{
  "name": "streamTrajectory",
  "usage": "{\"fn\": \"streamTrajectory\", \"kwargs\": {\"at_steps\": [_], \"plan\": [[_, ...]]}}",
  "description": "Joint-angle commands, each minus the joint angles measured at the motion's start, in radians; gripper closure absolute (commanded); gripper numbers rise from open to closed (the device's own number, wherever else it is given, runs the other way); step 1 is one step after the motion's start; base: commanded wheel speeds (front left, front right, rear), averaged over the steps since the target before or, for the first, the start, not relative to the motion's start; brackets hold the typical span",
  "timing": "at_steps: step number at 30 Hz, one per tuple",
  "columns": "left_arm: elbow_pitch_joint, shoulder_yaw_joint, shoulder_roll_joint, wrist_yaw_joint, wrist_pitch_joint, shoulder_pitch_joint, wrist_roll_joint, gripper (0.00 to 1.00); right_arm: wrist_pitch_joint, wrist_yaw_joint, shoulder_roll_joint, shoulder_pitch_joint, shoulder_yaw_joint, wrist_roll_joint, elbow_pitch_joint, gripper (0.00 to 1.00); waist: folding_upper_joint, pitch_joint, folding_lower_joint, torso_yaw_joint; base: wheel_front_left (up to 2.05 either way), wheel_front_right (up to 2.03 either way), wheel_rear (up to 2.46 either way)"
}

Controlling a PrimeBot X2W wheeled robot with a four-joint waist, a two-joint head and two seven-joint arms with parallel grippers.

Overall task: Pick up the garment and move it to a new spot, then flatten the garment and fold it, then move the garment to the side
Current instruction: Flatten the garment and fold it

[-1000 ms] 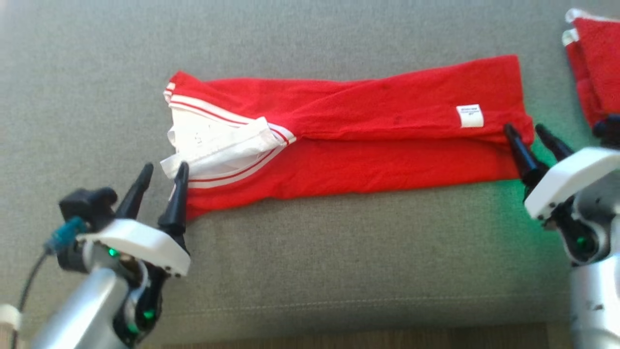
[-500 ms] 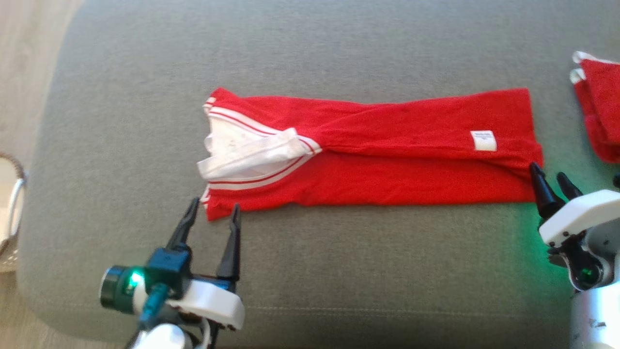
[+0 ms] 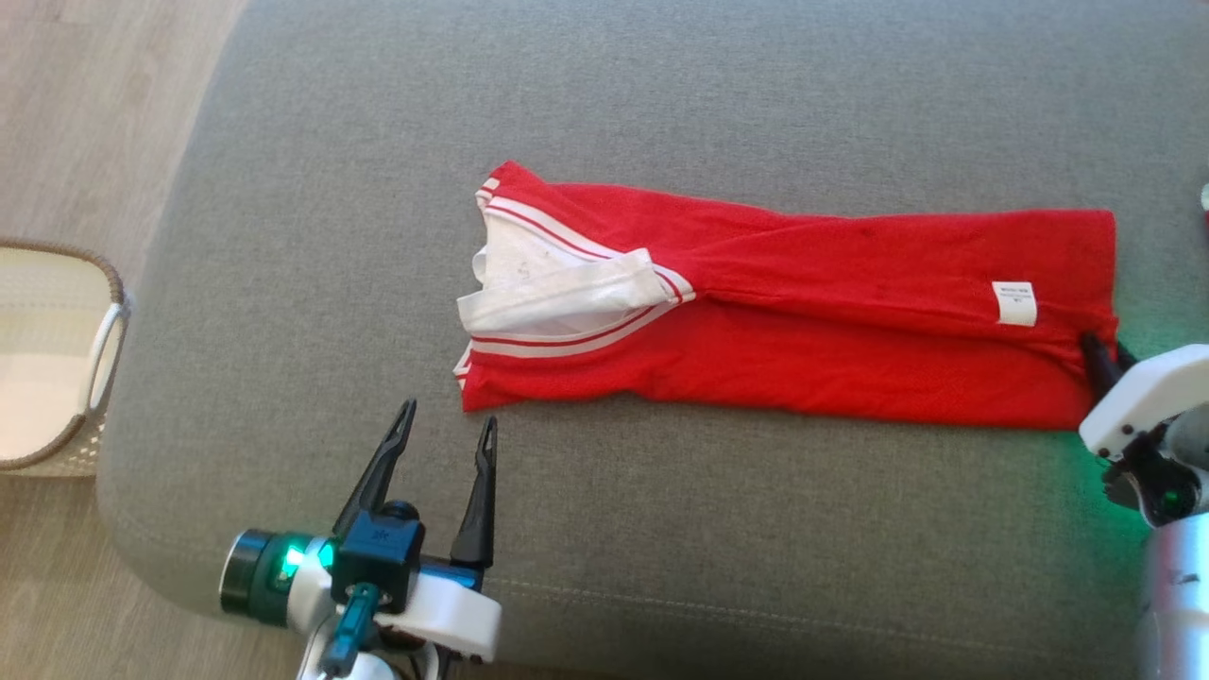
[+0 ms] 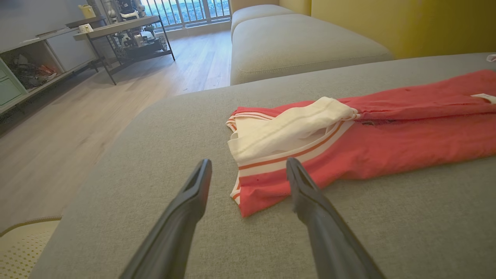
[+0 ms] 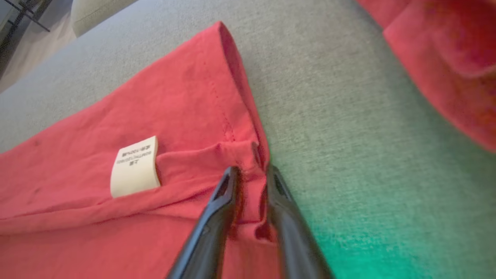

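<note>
The red garment (image 3: 803,321) lies folded into a long strip across the grey sofa cushion (image 3: 661,94), with its white-striped collar end at the left and a white label near the right hem. My left gripper (image 3: 449,413) is open and sits just short of the garment's near left corner; in the left wrist view that gripper (image 4: 248,162) has this corner of the garment (image 4: 387,131) between its fingertips' lines. My right gripper (image 3: 1103,347) is at the right hem. In the right wrist view that gripper (image 5: 252,169) has its fingers drawn in on a bunched fold of the garment (image 5: 116,116).
A cream basket (image 3: 57,349) stands on the wooden floor left of the cushion. Another red cloth (image 5: 445,58) lies to the right of the hem. A second sofa (image 4: 302,42) and a shelf table (image 4: 116,27) stand beyond. The cushion's front edge runs just behind my left gripper.
The head camera has turned, shifting the whole picture. My left gripper has drawn back off the collar end. My right gripper's fingers have narrowed onto the right hem.
</note>
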Motion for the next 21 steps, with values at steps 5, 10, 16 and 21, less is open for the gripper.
{"fn": "streamTrajectory", "kwargs": {"at_steps": [5,10,16,21], "plan": [[-0.017,0.062,0.003,0.005,-0.012,0.003,0.014,0.0,0.095,0.0,0.012,0.026,0.057,0.013,-0.021,1.0,0.0,-0.002,0.0001,0.001,0.0,0.0,0.0],[-0.008,0.094,-0.001,0.002,-0.012,0.018,0.014,0.0,0.075,0.0,0.002,0.056,0.101,0.052,-0.134,1.0,0.0,-0.005,0.0001,-0.03,0.0,0.0,0.0],[0.001,0.15,-0.001,-0.012,-0.012,0.029,0.001,0.0,0.084,0.0,-0.039,0.049,0.177,0.067,-0.312,1.0,0.0,-0.005,0.0001,-0.089,0.0,0.0,0.0],[0.008,0.182,-0.002,-0.029,-0.012,0.029,0.007,0.0,0.133,0.0,-0.079,0.028,0.196,0.073,-0.432,1.0,0.0,-0.008,0.0001,-0.118,0.0,0.0,0.0]]}}
